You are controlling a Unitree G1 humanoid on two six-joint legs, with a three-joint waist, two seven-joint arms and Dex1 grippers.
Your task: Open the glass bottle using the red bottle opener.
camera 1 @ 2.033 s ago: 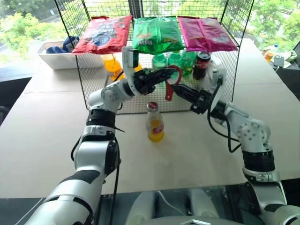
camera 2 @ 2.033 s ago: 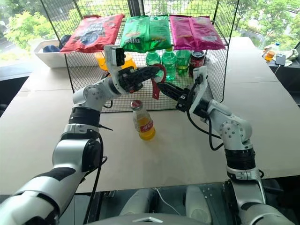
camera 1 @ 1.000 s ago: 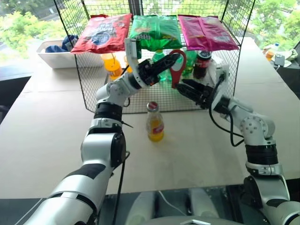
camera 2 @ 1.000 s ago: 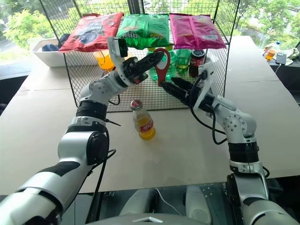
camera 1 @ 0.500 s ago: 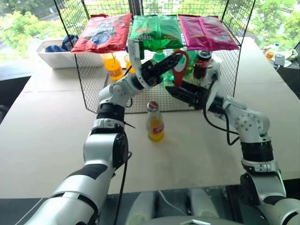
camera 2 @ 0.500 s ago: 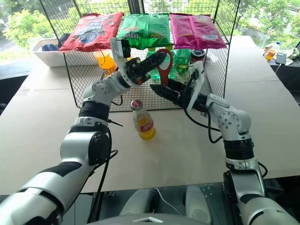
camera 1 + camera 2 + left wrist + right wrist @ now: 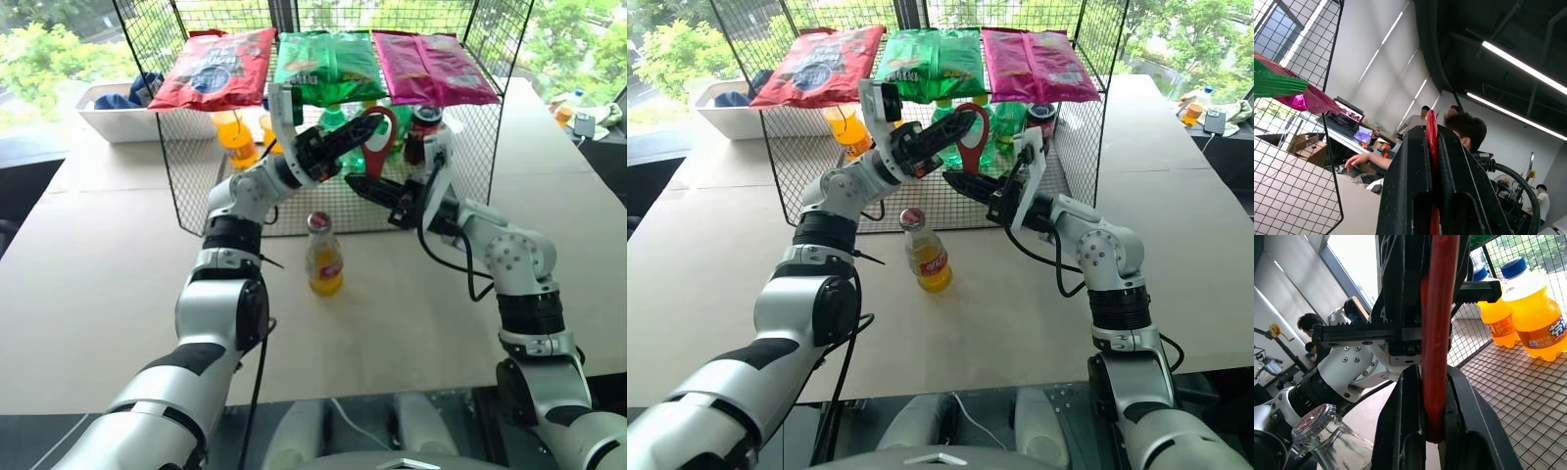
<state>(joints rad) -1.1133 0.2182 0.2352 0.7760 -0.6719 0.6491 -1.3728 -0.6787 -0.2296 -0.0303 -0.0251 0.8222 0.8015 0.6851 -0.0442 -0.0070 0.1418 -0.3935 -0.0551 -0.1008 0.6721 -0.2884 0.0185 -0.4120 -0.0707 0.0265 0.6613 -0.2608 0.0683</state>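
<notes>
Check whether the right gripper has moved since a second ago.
Yes. The right gripper has shifted left along the wire rack and shut on the red bottle opener.

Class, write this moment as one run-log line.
left end effector: shut on red bottle opener | right end effector: shut on opener | glass bottle: capped, on table

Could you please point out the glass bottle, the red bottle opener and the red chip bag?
glass bottle (image 7: 324,262), left eye view, on its label.
red bottle opener (image 7: 378,138), left eye view, on its ring head.
red chip bag (image 7: 216,69), left eye view, mid-bag.
</notes>
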